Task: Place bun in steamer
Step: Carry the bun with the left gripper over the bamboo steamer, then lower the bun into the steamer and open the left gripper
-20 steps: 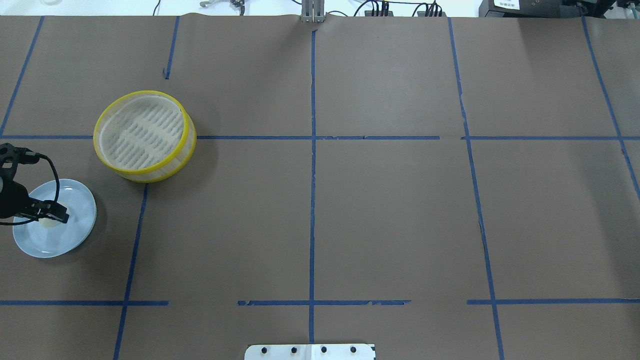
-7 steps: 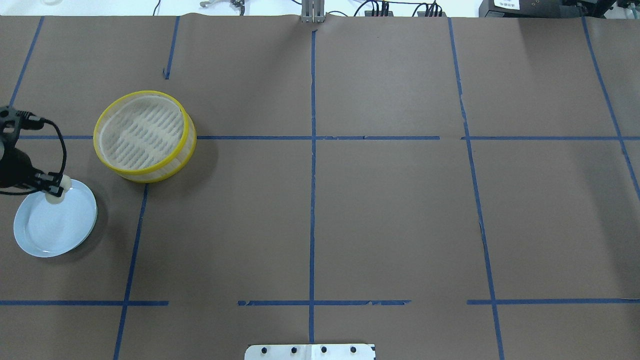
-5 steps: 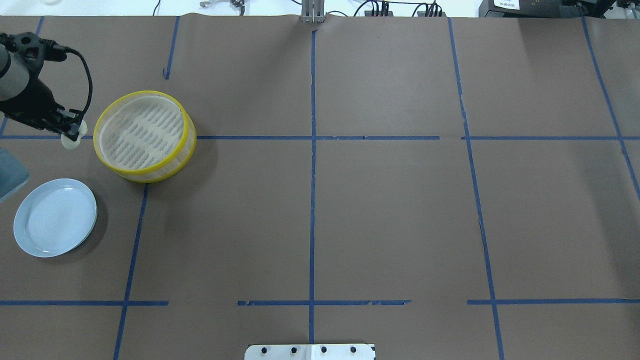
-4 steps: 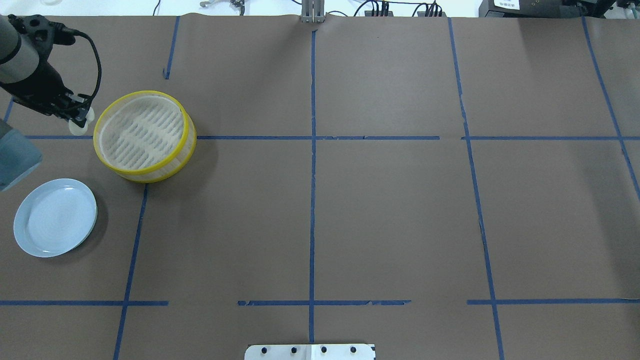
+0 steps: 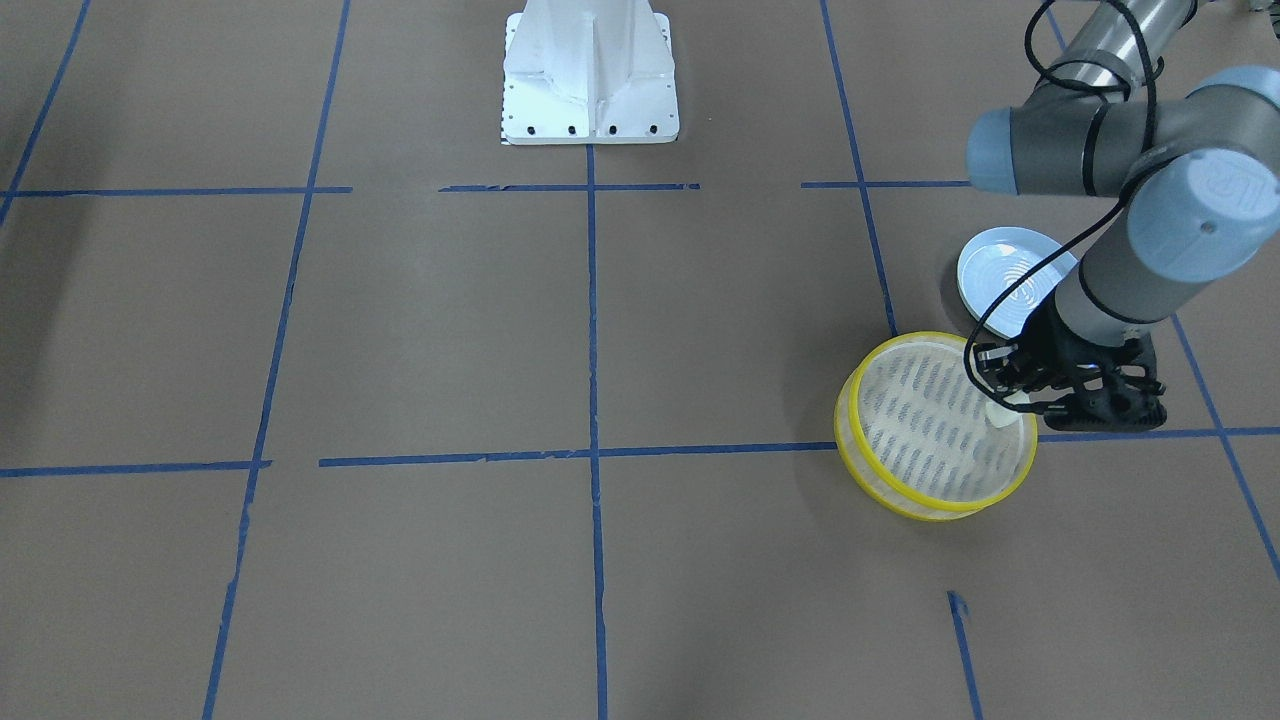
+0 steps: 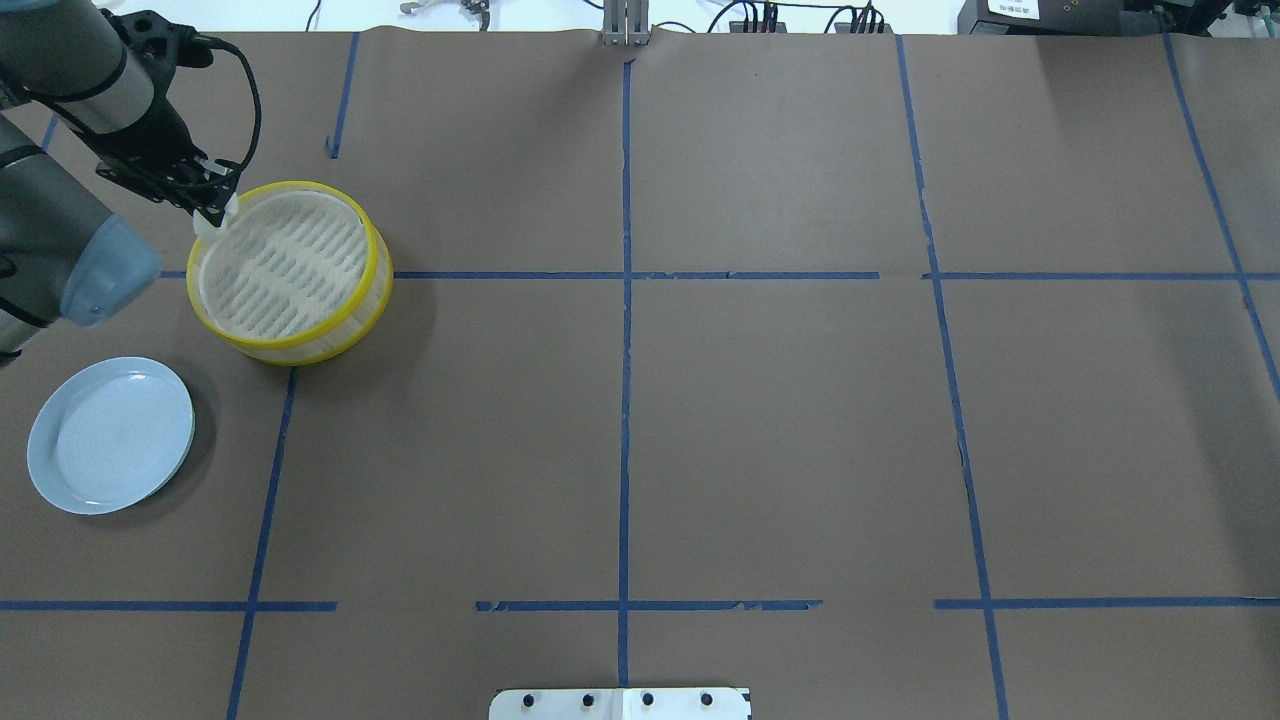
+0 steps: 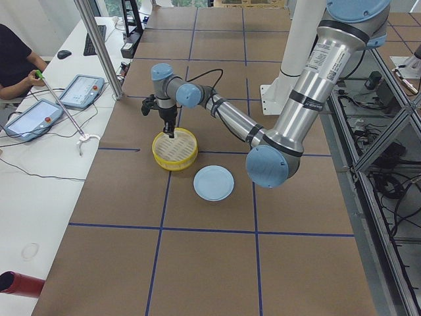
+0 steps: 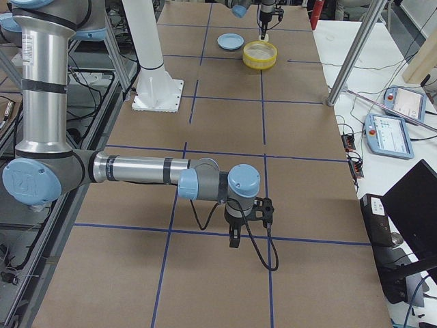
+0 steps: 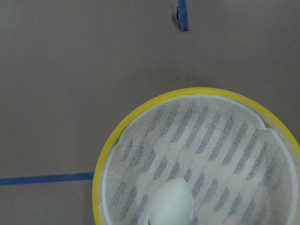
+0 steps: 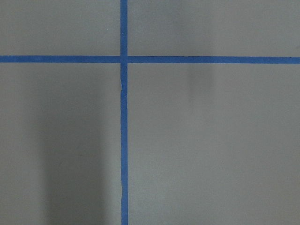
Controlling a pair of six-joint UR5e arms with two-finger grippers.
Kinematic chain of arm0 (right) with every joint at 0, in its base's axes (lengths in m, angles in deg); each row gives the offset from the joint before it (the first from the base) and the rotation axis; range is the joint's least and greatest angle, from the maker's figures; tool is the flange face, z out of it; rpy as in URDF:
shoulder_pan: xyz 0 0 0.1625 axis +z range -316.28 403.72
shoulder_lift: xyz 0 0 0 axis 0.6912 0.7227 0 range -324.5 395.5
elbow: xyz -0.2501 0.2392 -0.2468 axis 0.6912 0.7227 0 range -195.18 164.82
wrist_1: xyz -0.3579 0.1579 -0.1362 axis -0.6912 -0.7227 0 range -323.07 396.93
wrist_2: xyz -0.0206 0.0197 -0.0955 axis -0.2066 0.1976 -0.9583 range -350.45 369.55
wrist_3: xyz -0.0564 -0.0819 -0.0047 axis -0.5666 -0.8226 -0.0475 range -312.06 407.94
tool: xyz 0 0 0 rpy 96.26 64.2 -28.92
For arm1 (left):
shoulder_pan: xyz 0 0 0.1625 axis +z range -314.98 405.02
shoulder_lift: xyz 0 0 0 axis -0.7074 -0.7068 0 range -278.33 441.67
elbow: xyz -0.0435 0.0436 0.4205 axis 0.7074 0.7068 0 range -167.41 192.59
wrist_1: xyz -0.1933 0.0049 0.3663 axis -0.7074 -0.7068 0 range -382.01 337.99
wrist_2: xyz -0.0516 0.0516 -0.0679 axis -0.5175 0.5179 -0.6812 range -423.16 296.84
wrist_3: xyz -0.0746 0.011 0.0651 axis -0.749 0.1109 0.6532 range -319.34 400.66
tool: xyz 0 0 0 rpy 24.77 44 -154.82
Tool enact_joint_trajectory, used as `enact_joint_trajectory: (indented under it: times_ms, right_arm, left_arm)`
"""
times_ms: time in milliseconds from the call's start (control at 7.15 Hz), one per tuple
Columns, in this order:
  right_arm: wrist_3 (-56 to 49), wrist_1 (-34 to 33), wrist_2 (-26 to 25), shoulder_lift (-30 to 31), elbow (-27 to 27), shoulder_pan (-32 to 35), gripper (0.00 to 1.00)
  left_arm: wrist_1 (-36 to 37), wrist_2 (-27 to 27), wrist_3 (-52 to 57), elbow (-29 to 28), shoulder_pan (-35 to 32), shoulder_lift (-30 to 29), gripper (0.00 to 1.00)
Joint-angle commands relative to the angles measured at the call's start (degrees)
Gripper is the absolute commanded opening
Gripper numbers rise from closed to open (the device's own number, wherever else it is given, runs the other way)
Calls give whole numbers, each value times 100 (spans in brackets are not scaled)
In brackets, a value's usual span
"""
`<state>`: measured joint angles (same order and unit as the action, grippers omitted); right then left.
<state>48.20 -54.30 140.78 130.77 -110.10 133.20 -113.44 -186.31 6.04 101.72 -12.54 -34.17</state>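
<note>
The steamer [image 6: 383, 275] is a round basket with yellow rims and a slotted whitish base, at the table's left. My left gripper [image 6: 215, 205] is shut on the cream-white bun [image 6: 207, 222] and holds it over the steamer's rim on the side nearest the arm. In the front view the bun [image 5: 1003, 412] hangs just inside the steamer [image 5: 843, 425], below the left gripper [image 5: 1010, 395]. The left wrist view shows the bun [image 9: 171, 204] above the slotted base, inside the rim [image 9: 101, 168]. My right gripper [image 8: 234, 239] shows only in the exterior right view; I cannot tell its state.
A pale blue plate [image 6: 110, 435] lies bare, nearer the robot than the steamer. Blue tape lines cross the brown table paper. The robot's white base [image 5: 590, 75] stands at the table's middle edge. Operators' tablets [image 7: 79, 89] lie beyond the table.
My left gripper lifted the bun off the blue plate and carried it away from the robot and rightward, up to the steamer's rim. The plate and steamer have not moved.
</note>
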Motion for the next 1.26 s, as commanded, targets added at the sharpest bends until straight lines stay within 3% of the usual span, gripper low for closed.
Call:
enact_joint_trajectory:
  times_ms: [0, 280, 699, 1118]
  right_arm:
    - [0, 0, 0, 0, 0, 0, 100]
    - [0, 0, 0, 0, 0, 0, 100]
    - [0, 0, 0, 0, 0, 0, 100]
    - [0, 0, 0, 0, 0, 0, 100]
  left_arm:
    - [-393, 10, -176, -273, 289, 35, 22]
    - [-393, 10, -220, -308, 421, 35, 25]
    - [-402, 10, -212, -291, 448, 44, 100]
    - [-569, 19, -168, -73, 413, 79, 100]
